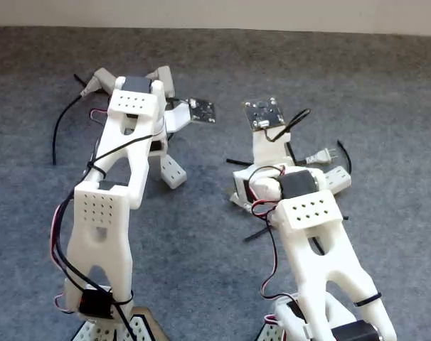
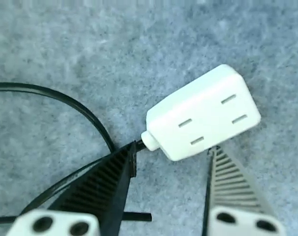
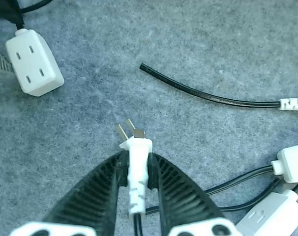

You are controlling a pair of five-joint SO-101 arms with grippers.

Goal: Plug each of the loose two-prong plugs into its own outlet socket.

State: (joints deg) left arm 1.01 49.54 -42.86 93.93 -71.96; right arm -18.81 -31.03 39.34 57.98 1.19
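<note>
White, with a black cord, a two-prong plug sat gripped between the right gripper's black ribbed jaws, prongs pointing forward over grey carpet. The left gripper stood open, tips flanking a white rectangular outlet socket block. Beyond, a loose black cord end lay bare. Two white connectors were cut off at the edge.

The left arm stretches forward with its wrist bent down. The left end effector points at the surface below, its two fingers spread wide apart. The right arm is folded higher. The right end effector is clamped on a white plug, prongs pointing away from the wrist.
</note>
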